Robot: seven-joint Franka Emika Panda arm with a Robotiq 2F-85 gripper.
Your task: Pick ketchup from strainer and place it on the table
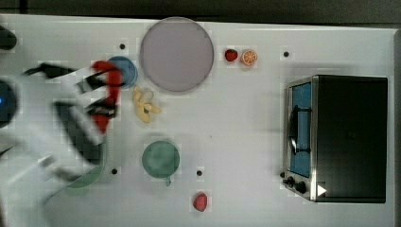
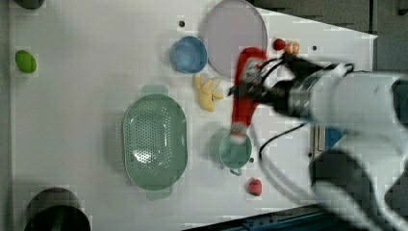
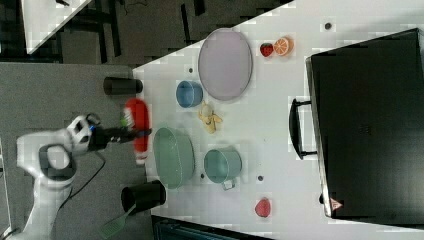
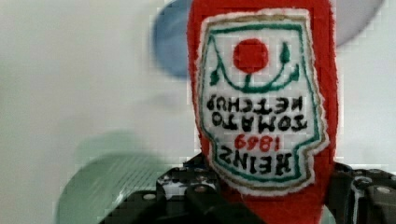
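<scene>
Gripper [image 2: 250, 89] clamped across the middle of the ketchup [image 2: 244, 91]; bottle carried in the air, clear of the strainer [image 2: 155, 140]. In the left view the bottle hangs lengthwise over the table [image 2: 72, 96], its white cap end above the teal cup [image 2: 235, 150] and its other end near the grey plate [image 2: 235, 37]. In the right view it sits out toward the table's near edge, beside the strainer rim.

Open room: a broad bare stretch of tabletop on the left view's left, past the strainer, with a single green fruit [image 2: 25, 61] near the edge. In the top view, bare surface also lies between the cup and the toaster oven [image 1: 347, 138]. Crowded zone: blue bowl [image 2: 188, 54], banana bunch [image 2: 207, 92], plate, cup, all close together.

Materials: ketchup looks soft and felt-like, red body with a stitched white label [image 4: 259, 100] reading tomato ketchup, fuzzy edges. Strainer is pale green plastic, oval, perforated floor, tab handles at both ends. Plate flat, round, matte grey. Oven boxy, black top, metal front. A red strawberry [image 2: 254, 186] lies near the table's edge beyond the cup.
</scene>
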